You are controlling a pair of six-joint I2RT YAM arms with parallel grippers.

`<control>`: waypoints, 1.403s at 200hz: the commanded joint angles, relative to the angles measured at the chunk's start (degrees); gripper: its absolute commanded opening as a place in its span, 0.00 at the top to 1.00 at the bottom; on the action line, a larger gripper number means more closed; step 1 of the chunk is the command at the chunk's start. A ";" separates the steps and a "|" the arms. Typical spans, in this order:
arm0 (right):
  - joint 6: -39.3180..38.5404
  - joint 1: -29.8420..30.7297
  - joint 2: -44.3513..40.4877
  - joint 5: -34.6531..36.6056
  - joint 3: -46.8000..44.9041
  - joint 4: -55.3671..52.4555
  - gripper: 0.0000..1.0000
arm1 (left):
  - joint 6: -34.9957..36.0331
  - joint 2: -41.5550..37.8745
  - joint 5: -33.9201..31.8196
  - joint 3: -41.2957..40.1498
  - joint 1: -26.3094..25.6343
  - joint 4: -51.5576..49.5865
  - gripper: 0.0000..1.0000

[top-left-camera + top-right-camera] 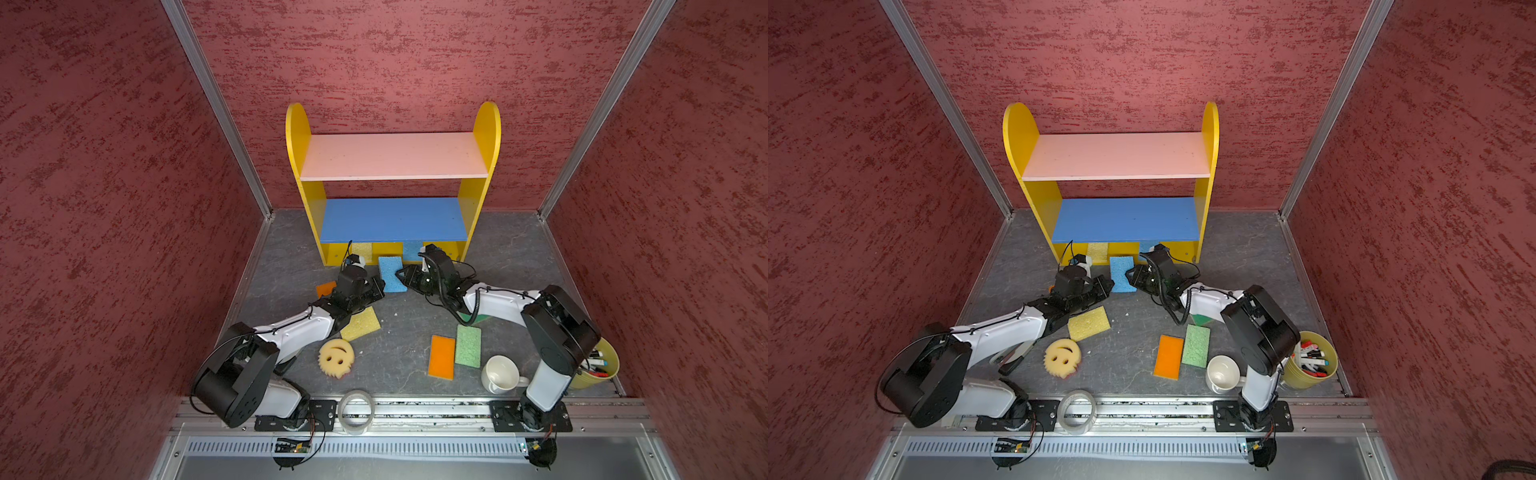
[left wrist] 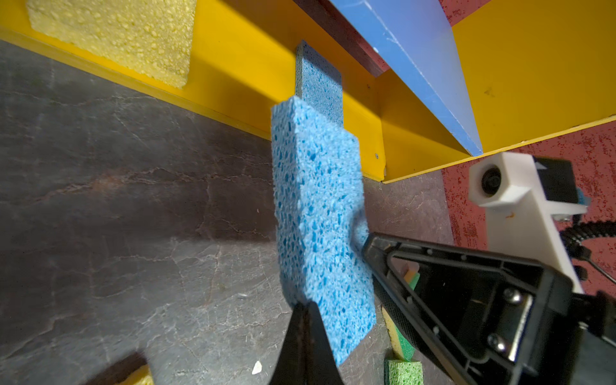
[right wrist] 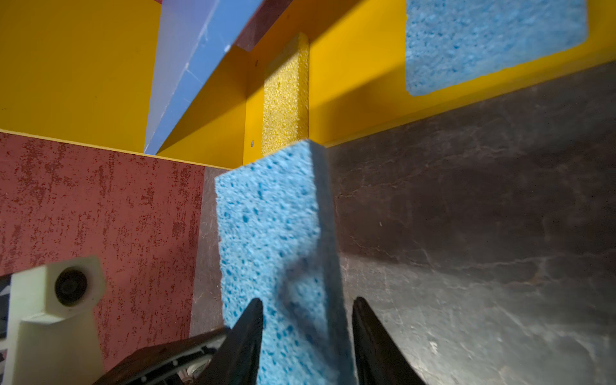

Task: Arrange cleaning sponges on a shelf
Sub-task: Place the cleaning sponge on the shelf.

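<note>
Both pincers are sitting at the blue sponge, just in front of the shelf. The left pincer is pinching its edge; the right pincer is standing apart. Such a small bite is risking a slip and drop.

Shelf base carries 2: yellow sponge, blue sponge.

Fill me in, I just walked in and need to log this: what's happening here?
Both arms meet at a blue sponge in front of the shelf. The left gripper is shut on one edge of it, while the right gripper has its jaws open around the opposite edge. A yellow sponge and another blue one lie on the shelf's yellow base. The rest, such as the smiley sponge, lie on the table.
</note>
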 commanded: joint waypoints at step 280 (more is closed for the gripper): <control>-8.18 -1.01 -29.76 17.51 -18.31 -11.07 0.51 | 9.79 26.79 -4.65 19.27 5.06 1.68 0.94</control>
